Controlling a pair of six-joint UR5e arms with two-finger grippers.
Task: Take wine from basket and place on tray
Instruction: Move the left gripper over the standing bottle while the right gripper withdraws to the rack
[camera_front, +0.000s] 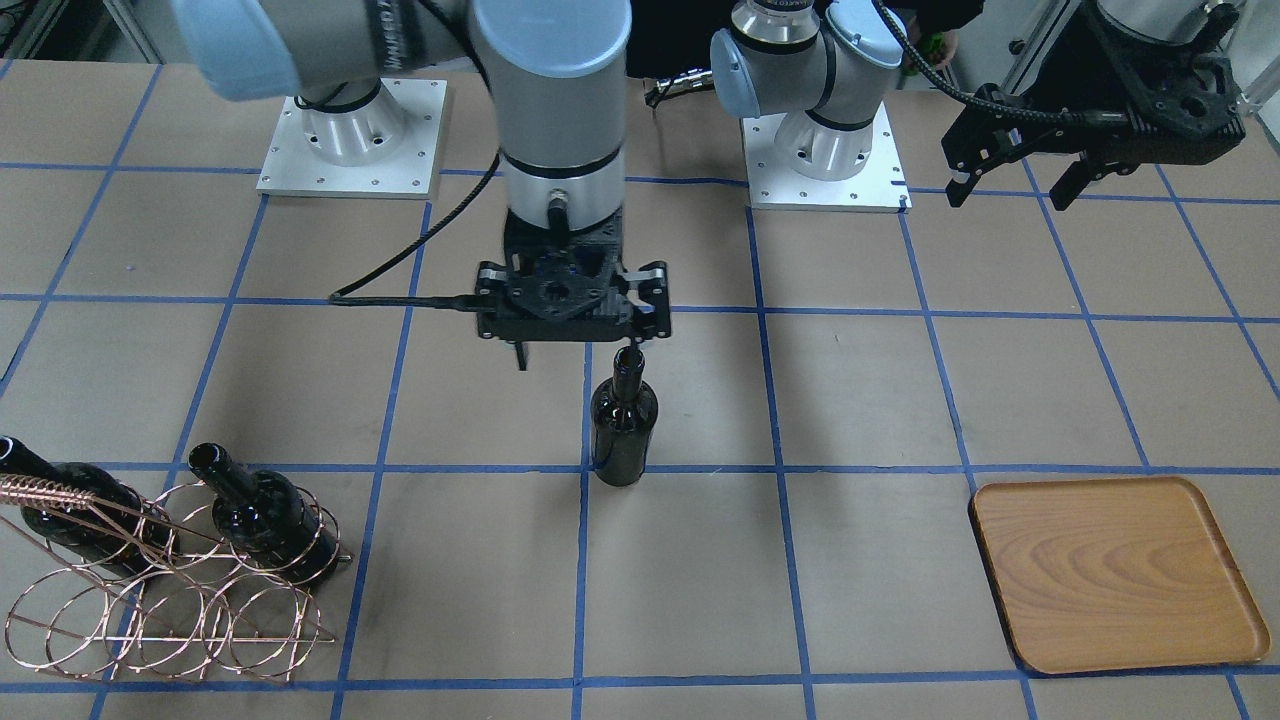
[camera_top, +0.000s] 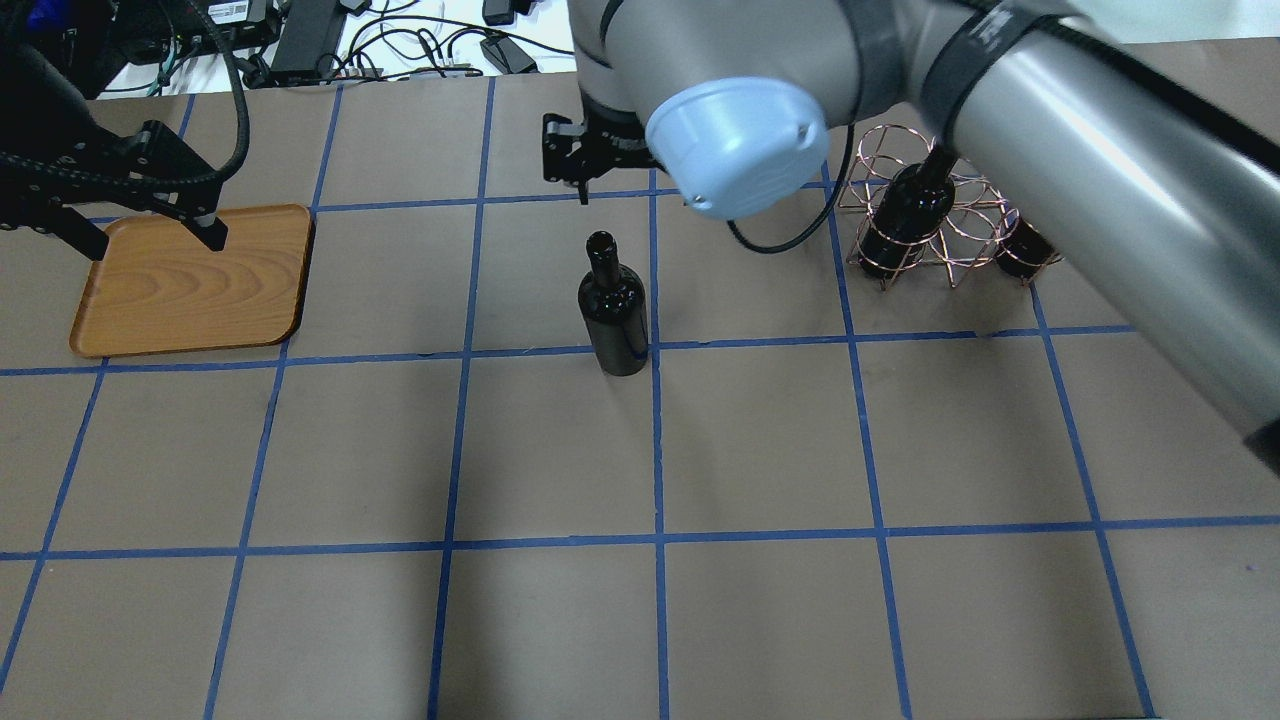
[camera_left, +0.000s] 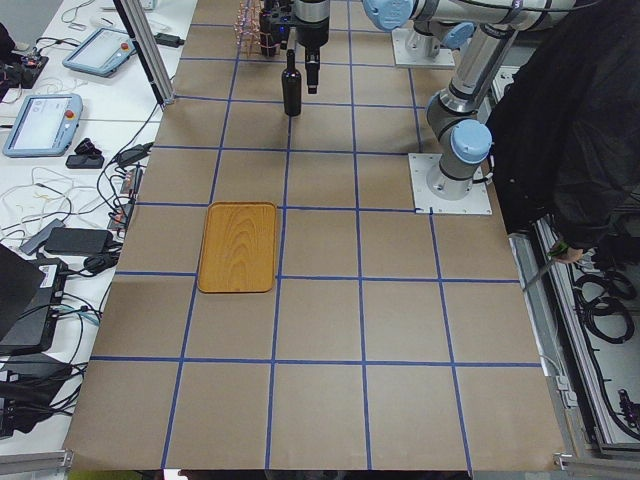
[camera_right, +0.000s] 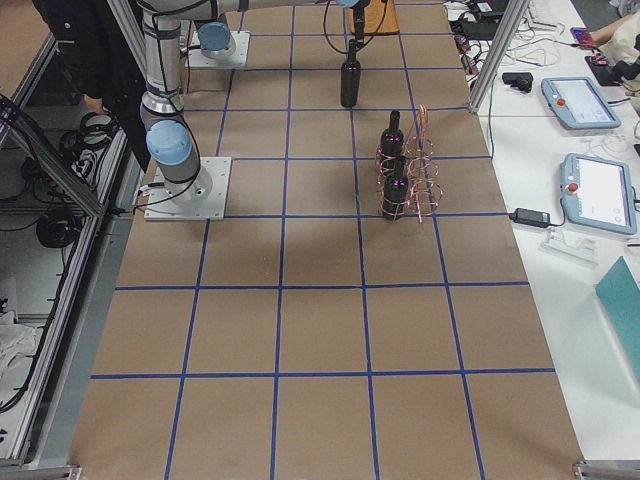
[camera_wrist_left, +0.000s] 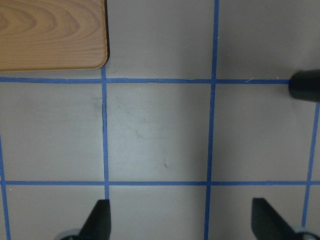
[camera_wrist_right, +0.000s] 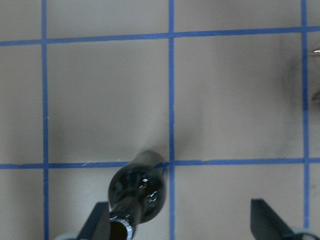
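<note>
A dark wine bottle (camera_front: 623, 430) stands upright on the table's middle, also in the overhead view (camera_top: 612, 315). My right gripper (camera_front: 577, 350) hangs just over it, open. In the right wrist view the bottle's mouth (camera_wrist_right: 136, 192) sits close to one fingertip (camera_wrist_right: 100, 222), with the jaws wide apart and not closed on it. The copper wire basket (camera_front: 170, 600) holds two more bottles (camera_front: 265, 515) (camera_front: 70, 505). The wooden tray (camera_front: 1115, 570) lies bare. My left gripper (camera_top: 153, 240) is open and empty, raised over bare table.
Brown paper with a blue tape grid covers the table. The two arm bases (camera_front: 352, 150) (camera_front: 825, 150) stand at the robot's side. The left wrist view shows the tray's corner (camera_wrist_left: 50, 32) and the bottle's base (camera_wrist_left: 305, 85) at the right edge.
</note>
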